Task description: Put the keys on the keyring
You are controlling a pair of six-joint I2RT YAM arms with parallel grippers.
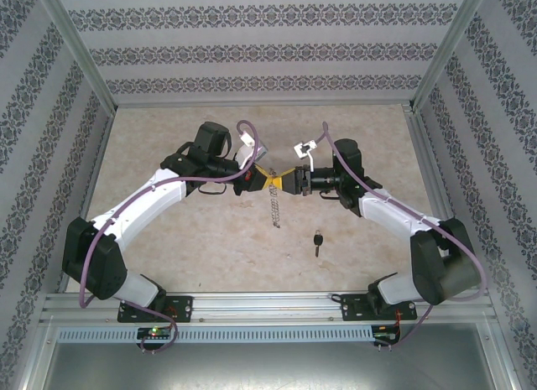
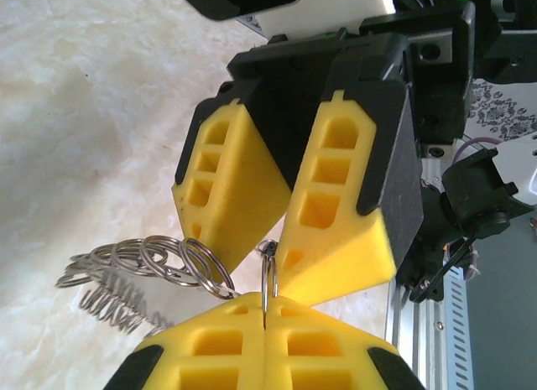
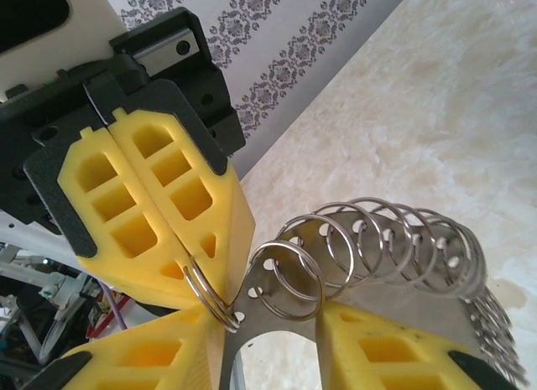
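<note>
Keyring (image 1: 274,204) hangs edge-on between your left claw (image 1: 263,175) and right claw (image 1: 280,183) in the top view, above the middle of the desk (image 1: 210,256). The key (image 1: 317,241) lies alone on the desk, toward your right side, not yet threaded. From the left wrist, your left claw (image 2: 266,304) is pressed together on one small loop (image 2: 268,273), probably so the keyring dangles with its fringe free. From the right wrist, your right claw (image 3: 273,323) is spread astride the keyring; whether it touches metal you cannot tell. That looks like a hand-over from left to right.
</note>
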